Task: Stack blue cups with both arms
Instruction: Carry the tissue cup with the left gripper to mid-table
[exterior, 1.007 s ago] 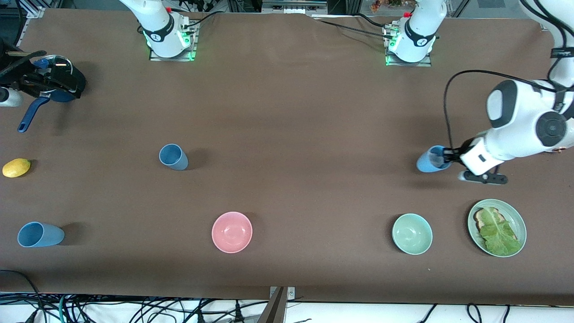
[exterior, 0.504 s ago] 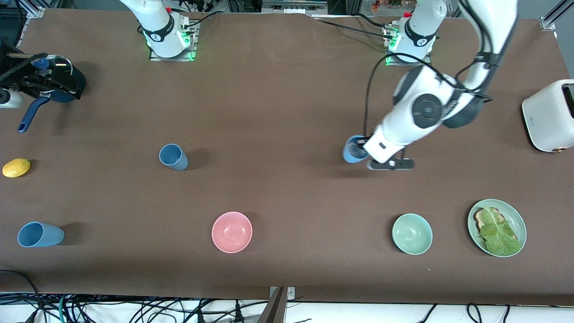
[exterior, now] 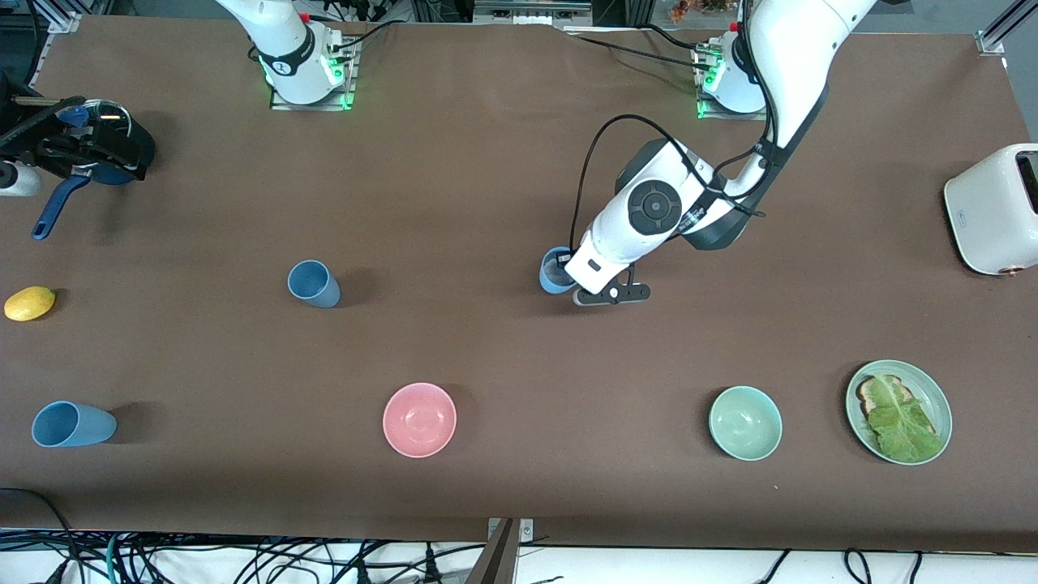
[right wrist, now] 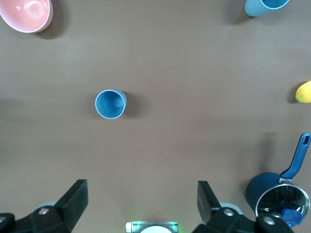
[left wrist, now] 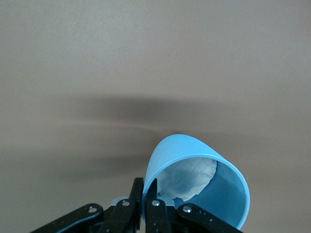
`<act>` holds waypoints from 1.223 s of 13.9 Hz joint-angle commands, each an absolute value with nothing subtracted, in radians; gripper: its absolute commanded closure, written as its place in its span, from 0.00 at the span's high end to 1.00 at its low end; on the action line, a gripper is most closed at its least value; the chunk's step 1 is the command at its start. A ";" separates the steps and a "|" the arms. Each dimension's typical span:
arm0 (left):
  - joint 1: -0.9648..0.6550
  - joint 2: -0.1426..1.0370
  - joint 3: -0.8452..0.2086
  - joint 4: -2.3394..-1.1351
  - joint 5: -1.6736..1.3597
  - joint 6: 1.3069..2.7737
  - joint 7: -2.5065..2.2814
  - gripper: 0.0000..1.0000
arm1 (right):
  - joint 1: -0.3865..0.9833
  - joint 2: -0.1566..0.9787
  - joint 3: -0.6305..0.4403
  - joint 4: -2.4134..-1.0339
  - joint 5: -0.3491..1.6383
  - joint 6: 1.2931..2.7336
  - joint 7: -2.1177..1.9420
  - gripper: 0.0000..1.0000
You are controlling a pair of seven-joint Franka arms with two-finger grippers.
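My left gripper (exterior: pixel 566 271) hangs over the middle of the table, shut on the rim of a light-blue cup (exterior: pixel 555 272). In the left wrist view the two fingers (left wrist: pixel 137 194) pinch the cup's wall (left wrist: pixel 180 148), one inside and one outside, and something white and crumpled lies in it. A second blue cup (exterior: pixel 313 284) stands toward the right arm's end. A third blue cup (exterior: pixel 71 424) is near the front edge at that end. My right gripper (right wrist: pixel 143 194) is open and empty, high above the table near its own base, with the second cup (right wrist: pixel 111 104) below it.
A pink bowl (exterior: pixel 419 419), a green bowl (exterior: pixel 745 422) and a plate (exterior: pixel 932 381) with toast and lettuce line the front. A white toaster (exterior: pixel 993 207) sits at the left arm's end. A lemon (exterior: pixel 30 302) and a dark-blue pot (exterior: pixel 55 209) sit at the right arm's end.
My left arm has carried its blue cup from the left arm's end of the table to over the middle. The right arm waits, unmoved.
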State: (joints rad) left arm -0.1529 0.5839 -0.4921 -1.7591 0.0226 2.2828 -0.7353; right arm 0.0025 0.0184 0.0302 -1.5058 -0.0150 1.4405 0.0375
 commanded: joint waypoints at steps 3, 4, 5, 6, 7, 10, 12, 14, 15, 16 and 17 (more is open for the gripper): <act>-0.186 0.660 -0.486 -1.721 0.156 2.319 -0.742 0.00 | 0.005 0.034 0.034 -1.491 -0.028 1.434 0.040 1.00; -0.196 0.660 -0.486 -1.721 0.156 2.319 -0.742 0.00 | 0.005 0.032 0.034 -1.491 -0.029 1.434 0.040 1.00; -0.204 0.655 -0.486 -1.721 0.156 2.313 -0.744 0.00 | 0.005 0.032 0.034 -1.491 -0.026 1.433 0.040 1.00; -0.206 0.650 -0.488 -1.721 0.155 2.307 -0.745 0.00 | 0.005 0.031 0.034 -1.491 -0.025 1.433 0.040 1.00; -0.203 0.647 -0.488 -1.721 0.155 2.298 -0.746 0.54 | 0.005 0.031 0.034 -1.491 -0.023 1.433 0.040 1.00; -0.189 0.617 -0.489 -1.718 0.156 2.254 -0.735 1.00 | 0.006 0.034 0.035 -1.491 -0.025 1.433 0.041 1.00; -0.189 0.583 -0.489 -1.689 0.153 2.180 -0.735 1.00 | 0.005 0.035 0.034 -1.491 -0.022 1.437 0.041 1.00; -0.195 0.571 -0.494 -1.582 0.152 1.988 -0.733 1.00 | 0.005 0.035 0.034 -1.491 -0.021 1.437 0.041 1.00; -0.198 0.571 -0.494 -1.516 0.150 1.879 -0.733 1.00 | 0.005 0.035 0.034 -1.491 -0.023 1.439 0.043 1.00; -0.195 0.571 -0.492 -1.459 0.152 1.779 -0.732 1.00 | 0.005 0.035 0.034 -1.491 -0.021 1.439 0.043 1.00; -0.187 0.571 -0.489 -1.410 0.153 1.699 -0.732 1.00 | 0.003 0.038 0.034 -1.491 -0.023 1.440 0.043 1.00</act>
